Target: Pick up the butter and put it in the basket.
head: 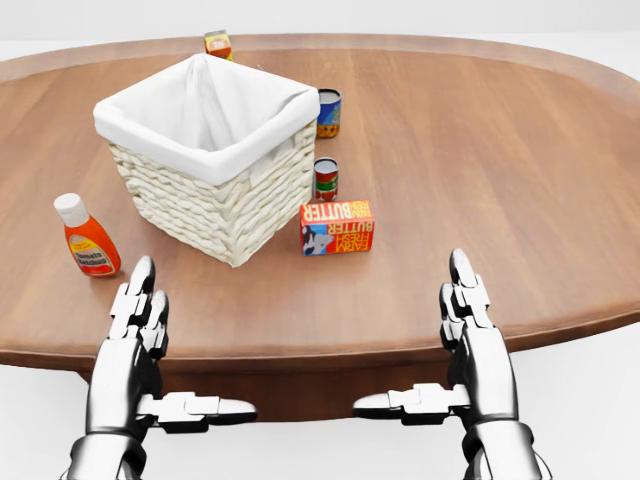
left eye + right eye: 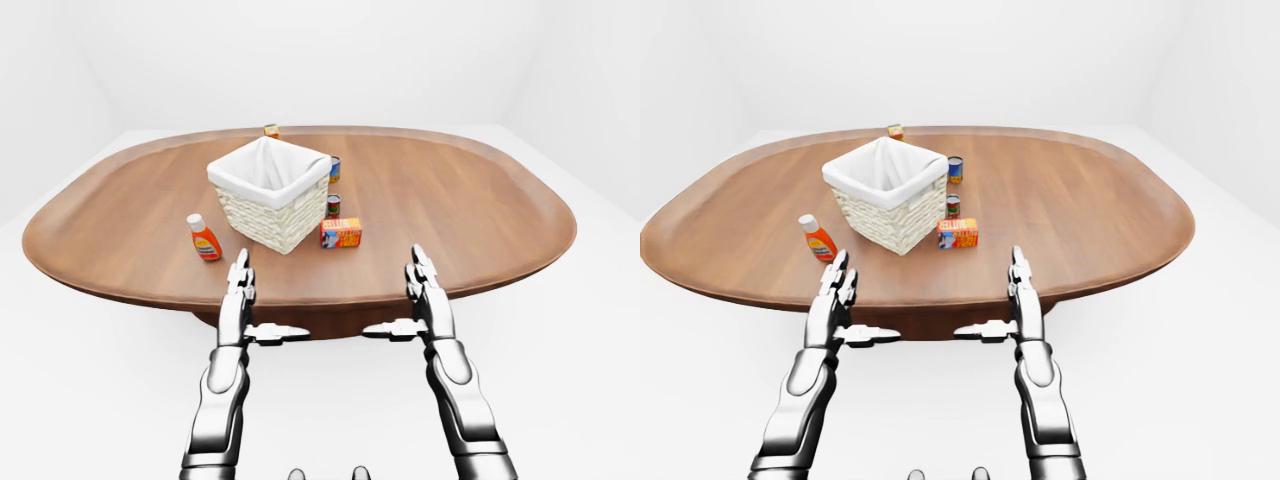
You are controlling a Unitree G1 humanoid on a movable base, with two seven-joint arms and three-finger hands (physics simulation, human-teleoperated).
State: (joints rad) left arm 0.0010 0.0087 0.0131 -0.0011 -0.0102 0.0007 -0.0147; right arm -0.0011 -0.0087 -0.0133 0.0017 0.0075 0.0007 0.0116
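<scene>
1. Butter [image 1: 337, 227]: a small rectangular carton printed in orange, red and blue, lying on the table just right of the basket in the head view, apart from both my hands.
2. The table [image 2: 470, 200] is a broad oval of smooth, reddish-brown wood with a rounded lip; it stands in a plain white room with white floor and walls.
3. The basket [image 1: 210, 205] is square, woven of pale wicker, lined with white cloth folded over its rim. It sits on the table towards the left of the head view, one corner turned towards me.
4. A small can [image 1: 326, 179] stands upright just above the butter, and a second can [image 1: 328, 112] stands higher up, close to the basket's right corner.
5. An orange bottle [image 1: 90, 239] with a white cap stands tilted, left of the basket, just above my left hand.
6. A little box [image 1: 217, 43] rests near the table's top edge in the head view.
7. My left hand [image 1: 140, 330] and right hand [image 1: 470, 325] are both open and empty, metallic fingers straight, thumbs pointing inward, held at the table's near edge.
8. Nothing lies between my right hand and the butter.
</scene>
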